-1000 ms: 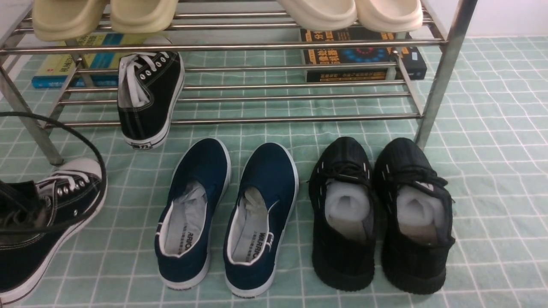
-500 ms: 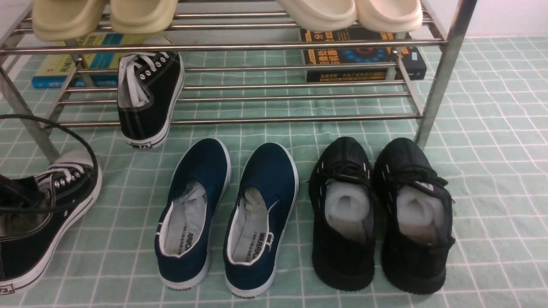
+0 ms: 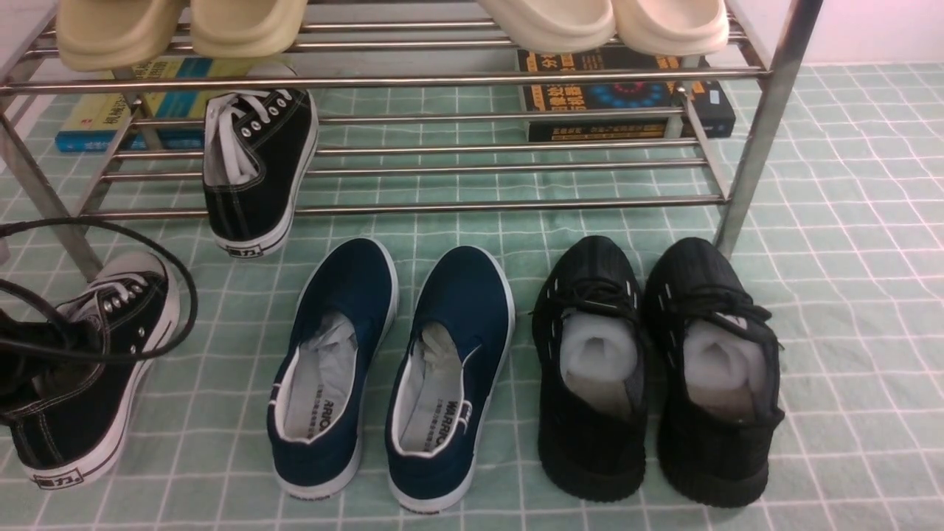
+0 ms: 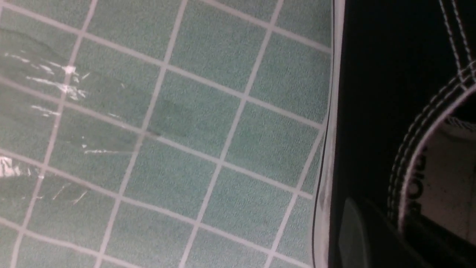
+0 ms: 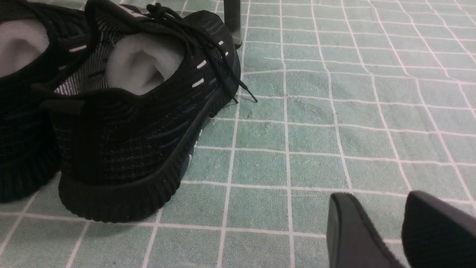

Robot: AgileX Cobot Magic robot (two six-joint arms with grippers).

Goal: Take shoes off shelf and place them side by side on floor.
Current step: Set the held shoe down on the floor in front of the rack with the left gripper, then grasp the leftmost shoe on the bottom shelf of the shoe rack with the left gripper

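One black canvas sneaker (image 3: 254, 169) with white laces lies on the lower tier of the steel shelf (image 3: 442, 205), its heel overhanging the front tube. The other sneaker (image 3: 88, 361) is at the far left on the mint grid floor (image 3: 848, 295), toe toward the shelf, heel label showing. My left gripper (image 3: 18, 361) reaches into its opening. In the left wrist view that gripper (image 4: 379, 217) is shut on the sneaker's side wall (image 4: 372, 111), one finger (image 4: 353, 234) outside and one inside. My right gripper (image 5: 375, 201) hangs open over bare floor, beside the knit sneakers.
Navy slip-ons (image 3: 332, 369) and all-black knit sneakers (image 3: 597, 369) stand in a row in front of the shelf. The shelf's right leg (image 3: 759, 125) stands behind the knit pair. Pale slippers (image 3: 605, 22) fill the top tier; books (image 3: 627, 96) lie behind. A black cable (image 3: 181, 295) loops over the held sneaker.
The held sneaker has moved away from the camera and down onto the floor at far left; its heel, cut off by the frame before, now shows. The shelf sneaker has not moved.
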